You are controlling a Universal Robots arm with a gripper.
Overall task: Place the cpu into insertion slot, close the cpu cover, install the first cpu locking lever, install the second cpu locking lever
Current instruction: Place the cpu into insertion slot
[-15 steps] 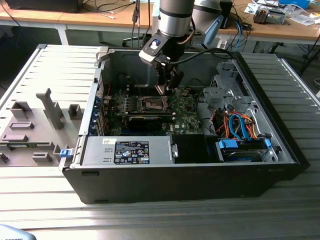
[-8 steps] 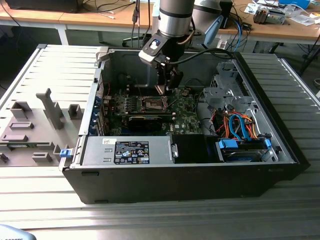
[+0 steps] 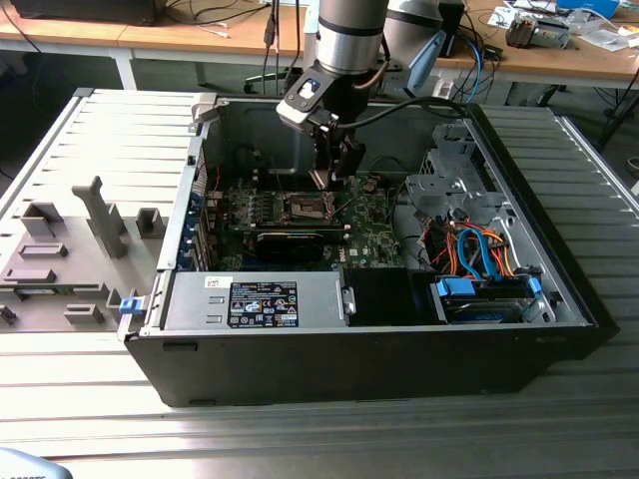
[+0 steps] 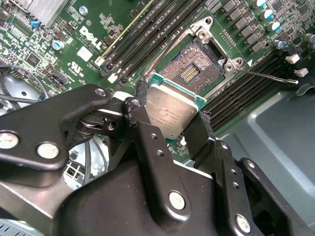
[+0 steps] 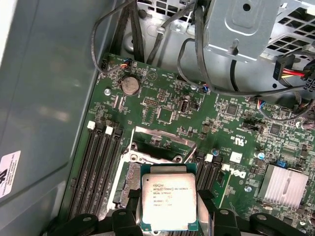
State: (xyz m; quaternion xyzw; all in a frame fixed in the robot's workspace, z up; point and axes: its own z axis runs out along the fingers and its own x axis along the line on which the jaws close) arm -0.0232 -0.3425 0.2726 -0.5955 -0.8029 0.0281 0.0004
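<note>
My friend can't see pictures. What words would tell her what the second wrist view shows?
A black gripper holds the cpu, a flat square chip with a silver top, by two opposite edges. Just beyond it the insertion slot sits uncovered and empty on the green motherboard, between rows of long dark slots.

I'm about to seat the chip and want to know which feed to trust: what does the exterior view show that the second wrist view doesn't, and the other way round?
Exterior view: the whole open computer case, its power supply and the blue and orange cables, with the arm reaching in from above. Second wrist view: the cpu clamped between the fingers, not yet seated, the bare contacts of the insertion slot, and a thin locking lever beside it. Both: the gripper, the green motherboard and the insertion slot.
</note>
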